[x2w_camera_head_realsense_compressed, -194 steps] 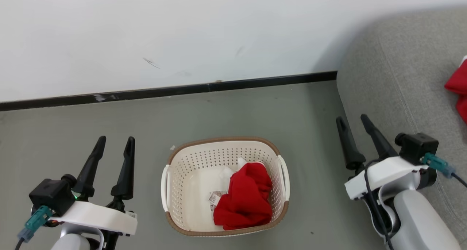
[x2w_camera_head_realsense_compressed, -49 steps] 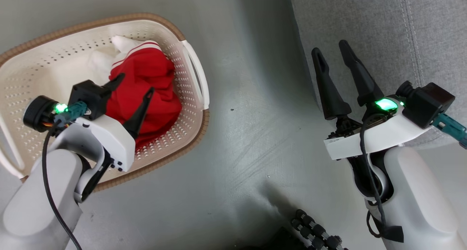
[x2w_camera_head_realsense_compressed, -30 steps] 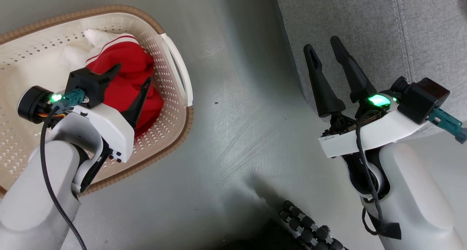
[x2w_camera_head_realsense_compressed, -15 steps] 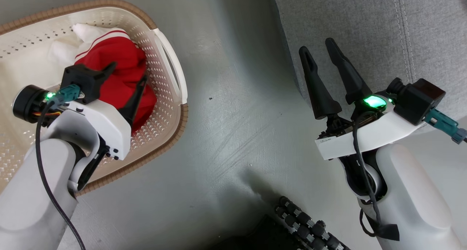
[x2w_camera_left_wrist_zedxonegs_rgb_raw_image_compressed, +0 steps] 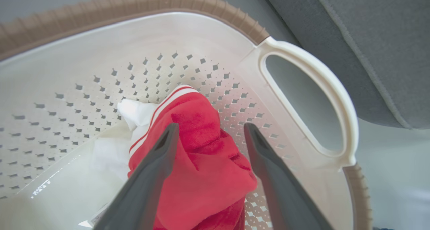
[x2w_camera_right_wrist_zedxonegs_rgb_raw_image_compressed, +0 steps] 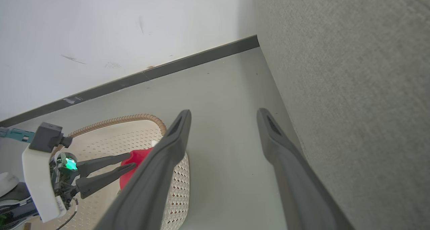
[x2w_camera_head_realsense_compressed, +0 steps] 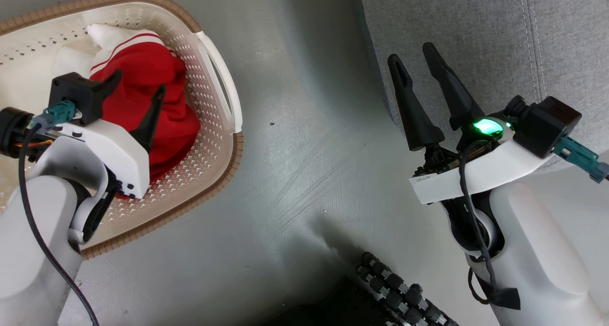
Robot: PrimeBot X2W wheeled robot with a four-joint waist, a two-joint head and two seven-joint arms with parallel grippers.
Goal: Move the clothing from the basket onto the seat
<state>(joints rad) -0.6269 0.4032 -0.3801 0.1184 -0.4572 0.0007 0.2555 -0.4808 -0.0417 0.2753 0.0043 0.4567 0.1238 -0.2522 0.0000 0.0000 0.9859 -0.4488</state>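
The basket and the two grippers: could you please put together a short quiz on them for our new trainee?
1. Short answer: which gripper hangs beside the seat?
2. True or false: the left gripper is shut on the clothing.
3. Pick one: the clothing lies A) on the seat, B) in the basket, C) on the floor.

Key:
1. The right gripper.
2. False: it is open above the clothing.
3. B.
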